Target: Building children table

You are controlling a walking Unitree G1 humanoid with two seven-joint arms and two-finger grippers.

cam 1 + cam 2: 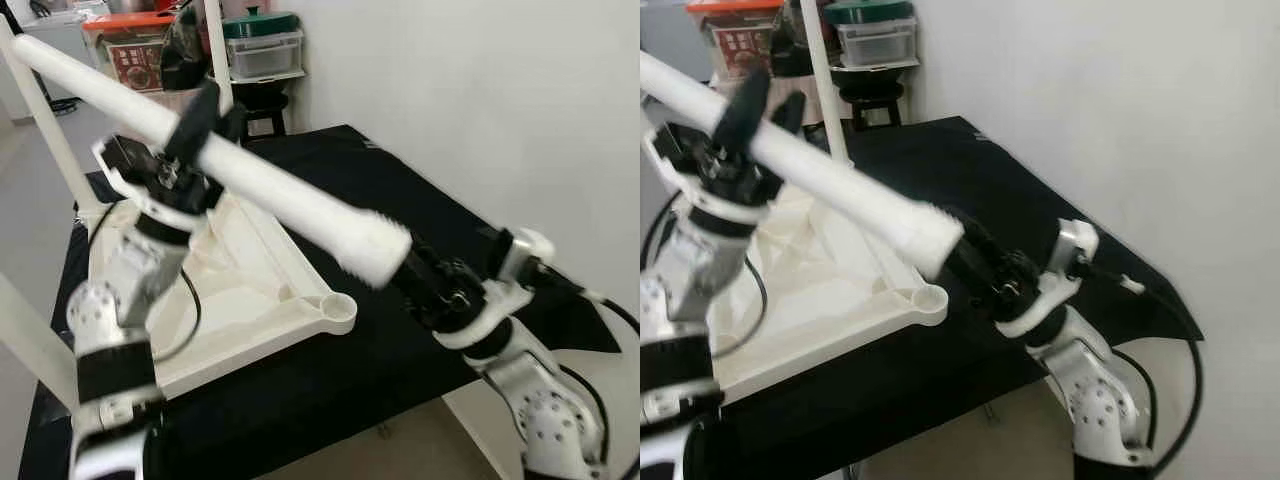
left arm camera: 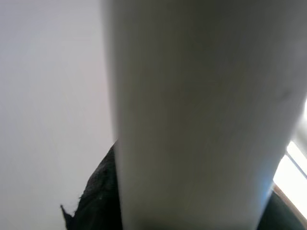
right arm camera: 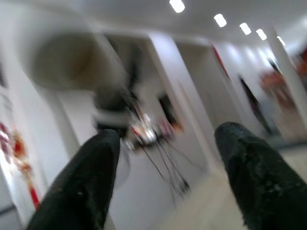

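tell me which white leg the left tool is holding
The loose leg slanting above the tabletop, gripped by the left tool; the other legs stand fixed upright.

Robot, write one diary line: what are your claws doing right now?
left claw: shut on table leg | right claw: open, by leg's threaded end | tabletop: upside down on black cloth

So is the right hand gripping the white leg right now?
No, the right hand is open with nothing between its fingers, while the left hand clamps the leg.
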